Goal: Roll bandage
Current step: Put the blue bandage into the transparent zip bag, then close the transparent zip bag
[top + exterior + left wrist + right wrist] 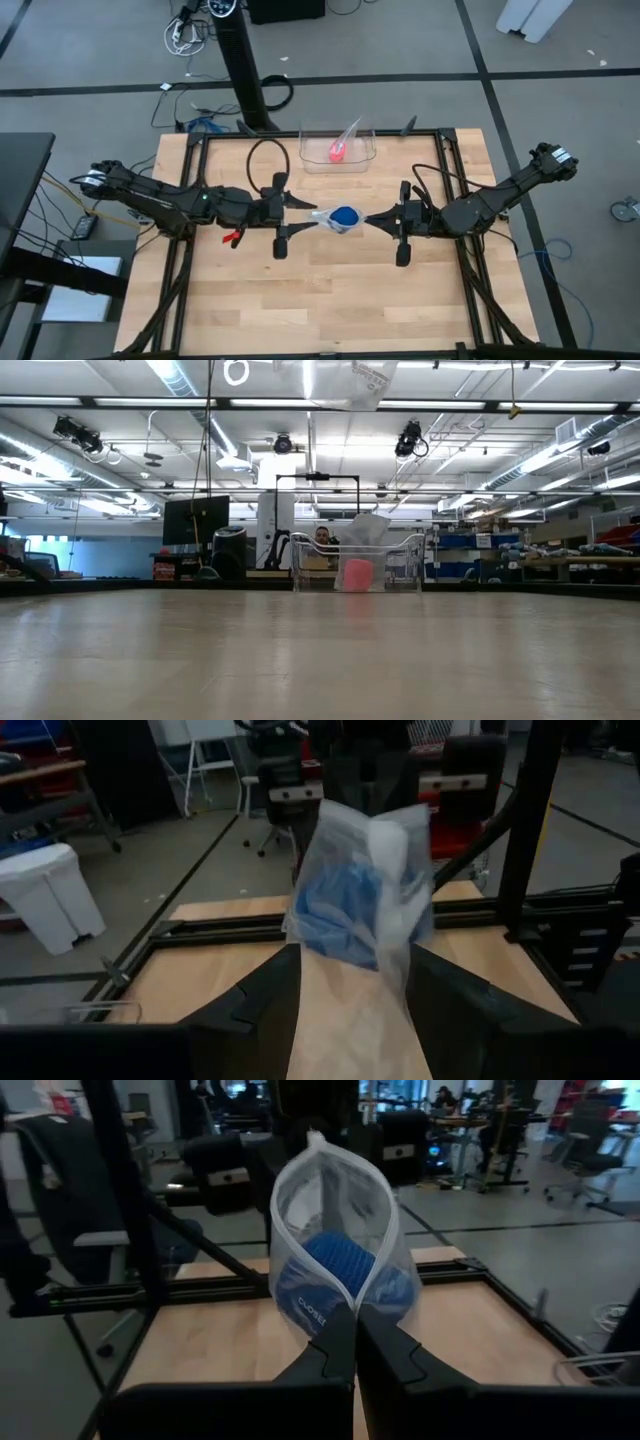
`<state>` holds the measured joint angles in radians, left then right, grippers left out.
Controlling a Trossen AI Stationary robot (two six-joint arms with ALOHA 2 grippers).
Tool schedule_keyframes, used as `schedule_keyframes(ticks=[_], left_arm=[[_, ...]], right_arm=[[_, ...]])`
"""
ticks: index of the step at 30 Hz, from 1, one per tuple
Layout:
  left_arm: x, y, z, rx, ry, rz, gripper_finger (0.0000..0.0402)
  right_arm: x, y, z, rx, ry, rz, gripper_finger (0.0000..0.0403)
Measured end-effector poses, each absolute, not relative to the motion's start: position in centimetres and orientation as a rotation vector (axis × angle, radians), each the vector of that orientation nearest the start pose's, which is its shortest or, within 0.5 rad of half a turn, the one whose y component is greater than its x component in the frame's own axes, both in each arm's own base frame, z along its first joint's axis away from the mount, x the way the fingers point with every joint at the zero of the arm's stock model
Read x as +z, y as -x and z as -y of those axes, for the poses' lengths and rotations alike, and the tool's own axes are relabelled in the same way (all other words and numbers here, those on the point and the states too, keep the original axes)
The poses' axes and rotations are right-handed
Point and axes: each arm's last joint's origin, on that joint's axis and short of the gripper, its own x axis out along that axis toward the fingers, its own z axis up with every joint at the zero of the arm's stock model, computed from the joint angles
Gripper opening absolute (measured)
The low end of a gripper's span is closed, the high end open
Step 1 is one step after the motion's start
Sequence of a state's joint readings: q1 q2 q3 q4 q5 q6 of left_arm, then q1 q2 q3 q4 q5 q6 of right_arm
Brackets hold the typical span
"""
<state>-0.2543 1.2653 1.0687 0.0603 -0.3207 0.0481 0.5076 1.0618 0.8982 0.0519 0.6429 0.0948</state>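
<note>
- Surface and room: a light wooden table (pixel 330 300) with a dark frame stands on a grey floor; cables lie on the floor beyond its far-left corner. The low view looks across the bare tabletop into a workshop hall lit by ceiling lights, with a person partly visible behind the bin.
- Left gripper (pixel 305 208): it reaches in from the left to the table's middle. Its fingers (pixel 255 995) stand apart in the wrist view, with the plastic bag (pixel 385 860) between them; whether they pinch the bag I cannot tell.
- One bandage (pixel 345 215): bright blue, bunched inside the clear bag, held above the table's centre between the two grippers.
- Right gripper (pixel 372 219): its fingers are closed tight on the bag's edge.
- One clear bin (pixel 338 160) sits at the far middle edge, holding one pink-red roll (pixel 336 152).
</note>
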Motion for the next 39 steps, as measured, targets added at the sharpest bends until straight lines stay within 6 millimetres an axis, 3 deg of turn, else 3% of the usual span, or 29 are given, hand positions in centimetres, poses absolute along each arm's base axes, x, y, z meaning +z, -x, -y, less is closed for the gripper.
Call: schedule_keyframes(ticks=[5, 15, 22, 30, 39], left_arm=[[35.1, -28.9, 6.7, 0.029, -0.073, -0.092, 0.0151], [34.6, -28.9, 6.9, -0.068, -0.106, -0.138, 0.0009], [33.9, -28.8, 6.8, -0.034, -0.108, -0.155, 0.0004], [31.3, -28.7, 6.6, -0.017, -0.069, -0.116, 0.0002], [29.8, -28.4, 6.5, -0.018, -0.112, -0.265, 0.0002]], right_arm=[[34.3, -21.2, -9.9, -0.124, -0.037, -0.095, 0.0], [34.3, -20.8, -10.4, -0.098, -0.019, -0.101, 0.0], [34.4, -20.4, -10.5, -0.086, -0.016, -0.101, 0.0], [33.5, -20.5, -10.0, -0.114, -0.027, -0.186, 0.0006], [32.2, -20.5, -9.4, -0.063, -0.079, -0.313, 0.0096]])
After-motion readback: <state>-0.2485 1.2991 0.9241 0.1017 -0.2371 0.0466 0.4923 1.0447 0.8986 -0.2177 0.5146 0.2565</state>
